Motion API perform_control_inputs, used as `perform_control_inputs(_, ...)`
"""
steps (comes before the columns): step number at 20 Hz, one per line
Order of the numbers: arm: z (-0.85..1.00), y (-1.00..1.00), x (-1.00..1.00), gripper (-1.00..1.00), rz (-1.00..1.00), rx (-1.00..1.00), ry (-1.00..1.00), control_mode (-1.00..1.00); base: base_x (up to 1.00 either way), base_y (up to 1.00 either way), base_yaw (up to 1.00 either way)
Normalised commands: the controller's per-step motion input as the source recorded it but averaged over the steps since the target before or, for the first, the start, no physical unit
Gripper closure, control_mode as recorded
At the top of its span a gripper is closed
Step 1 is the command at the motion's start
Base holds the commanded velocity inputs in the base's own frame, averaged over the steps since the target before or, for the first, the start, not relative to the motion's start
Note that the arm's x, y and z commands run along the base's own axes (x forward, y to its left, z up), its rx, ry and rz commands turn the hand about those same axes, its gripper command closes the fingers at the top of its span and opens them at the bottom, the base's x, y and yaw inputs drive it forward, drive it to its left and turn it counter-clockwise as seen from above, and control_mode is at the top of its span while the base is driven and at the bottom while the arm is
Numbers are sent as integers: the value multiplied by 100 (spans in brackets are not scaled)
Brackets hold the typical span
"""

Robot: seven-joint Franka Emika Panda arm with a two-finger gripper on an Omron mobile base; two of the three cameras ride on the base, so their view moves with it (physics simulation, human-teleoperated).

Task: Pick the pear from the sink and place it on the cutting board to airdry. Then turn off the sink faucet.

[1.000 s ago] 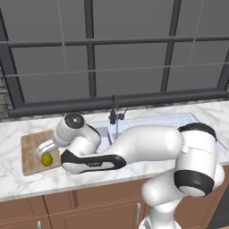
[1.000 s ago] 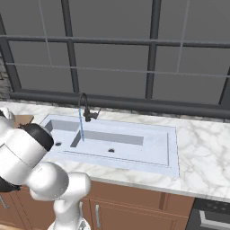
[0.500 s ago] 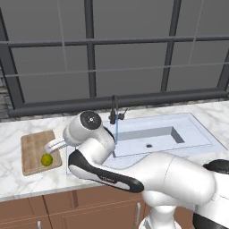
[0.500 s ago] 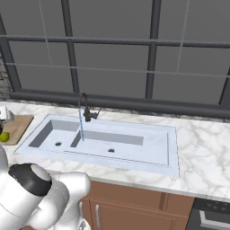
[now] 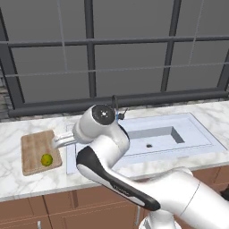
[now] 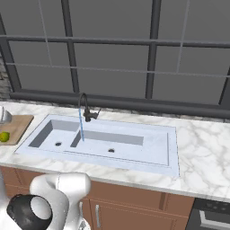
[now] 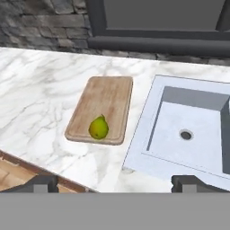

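The yellow-green pear lies on the near end of the wooden cutting board, left of the sink. From the sides, the pear rests on the board, and the pear shows again at the left edge on the board. My gripper hovers above and in front of the board, open, with nothing between its fingertips. The hand hangs just right of the board. Water runs from the dark faucet into the sink.
Marble counter runs to both sides of the sink, with wooden cabinets below. A dark-framed window and its sill stand close behind the faucet. My own arm hides the sink's left basin in the left base view.
The hand has lifted up and away from the pear, moving right toward the sink side. The pear stays on the board. The jaws remain open.
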Motion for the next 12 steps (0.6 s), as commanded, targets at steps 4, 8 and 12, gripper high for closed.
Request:
perform_control_inputs(4, 7, -31, -43, -100, -14, 5, -1, -100, 0, 0, 0)
perform_control_inputs(8, 57, -54, -42, -100, -6, 25, 2, -100, 0, 0, 0)
perform_control_inputs(12, 65, -54, -33, -100, -2, 27, 3, -100, 0, 0, 0)
